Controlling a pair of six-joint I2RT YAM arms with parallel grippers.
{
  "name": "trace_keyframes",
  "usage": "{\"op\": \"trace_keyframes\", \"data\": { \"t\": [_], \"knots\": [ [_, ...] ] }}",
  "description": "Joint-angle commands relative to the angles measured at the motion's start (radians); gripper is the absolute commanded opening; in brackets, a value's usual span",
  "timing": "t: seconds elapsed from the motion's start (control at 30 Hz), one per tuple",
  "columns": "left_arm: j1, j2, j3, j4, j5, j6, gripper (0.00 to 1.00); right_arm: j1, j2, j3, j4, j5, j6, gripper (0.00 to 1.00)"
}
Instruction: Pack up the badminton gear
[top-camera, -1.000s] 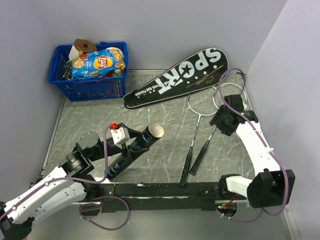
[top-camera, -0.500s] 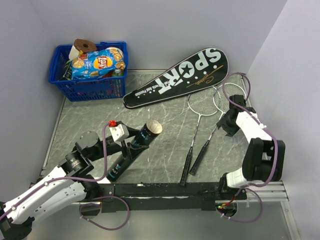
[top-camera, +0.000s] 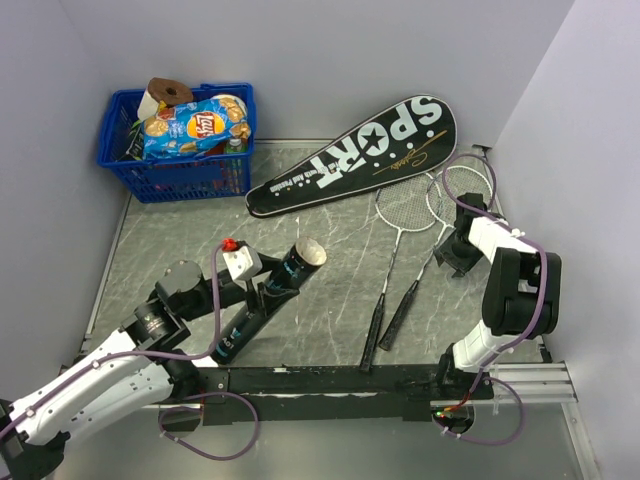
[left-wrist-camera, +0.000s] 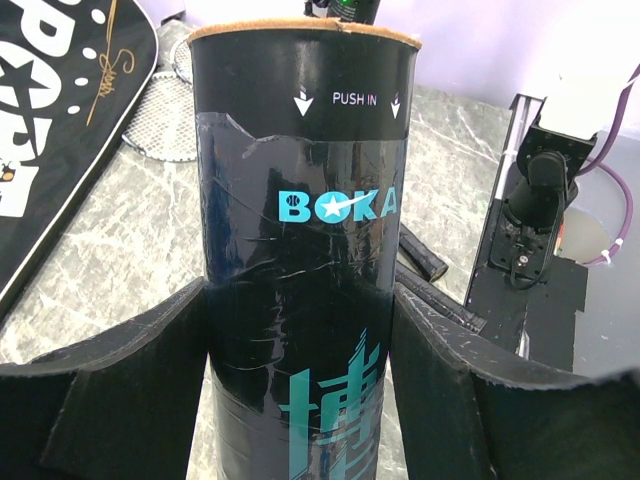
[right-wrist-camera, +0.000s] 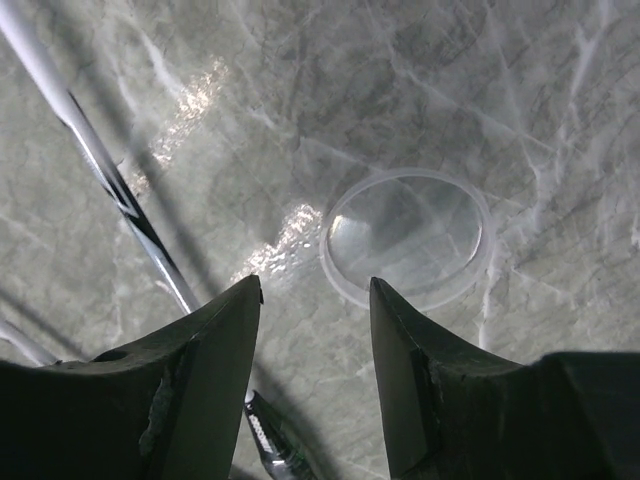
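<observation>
Only wrist-visible, clear lid (right-wrist-camera: 408, 237), tube (left-wrist-camera: 300, 250) lettered BOKA

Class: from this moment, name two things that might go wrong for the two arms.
The clear lid lies flat on the table; the open right gripper may slide it rather than lift it, or snag the racket shaft beside it. The glossy tube, held by the left gripper, could slip or tilt.

Top camera looks down on the whole table (top-camera: 180, 235); close wrist cameras share its rackets (top-camera: 402, 207).
</observation>
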Motion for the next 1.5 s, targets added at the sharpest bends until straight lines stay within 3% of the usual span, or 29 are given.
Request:
{"op": "trace_keyframes", "data": {
  "t": [0.0,0.27,0.47,0.67,0.9,1.13,1.47],
  "knots": [
    [-0.003,0.007,0.051,0.033,-0.018,-0.018,0.01,-0.016,0.024,0.040,0.031,0.041,-0.014,0.52],
    [-0.003,0.018,0.050,0.033,-0.037,-0.013,0.01,-0.022,0.070,0.026,0.056,0.038,-0.015,0.39],
    [-0.003,0.024,0.050,0.033,-0.040,-0.013,0.01,-0.021,0.080,0.017,0.068,0.030,-0.017,0.18],
    [-0.003,0.028,0.051,0.033,-0.043,-0.012,0.01,-0.019,0.064,0.020,0.063,0.024,-0.018,0.06],
    [-0.002,0.039,0.048,0.033,-0.045,-0.007,0.01,-0.017,-0.060,0.004,0.036,0.009,-0.034,0.01],
    [-0.002,0.067,0.047,0.034,-0.025,0.003,0.01,0.033,-0.348,-0.006,-0.033,-0.074,-0.070,0.02],
    [-0.009,0.119,0.044,0.043,0.132,0.019,0.01,0.243,-0.694,0.094,-0.125,-0.416,-0.184,0.07]
  ]
}}
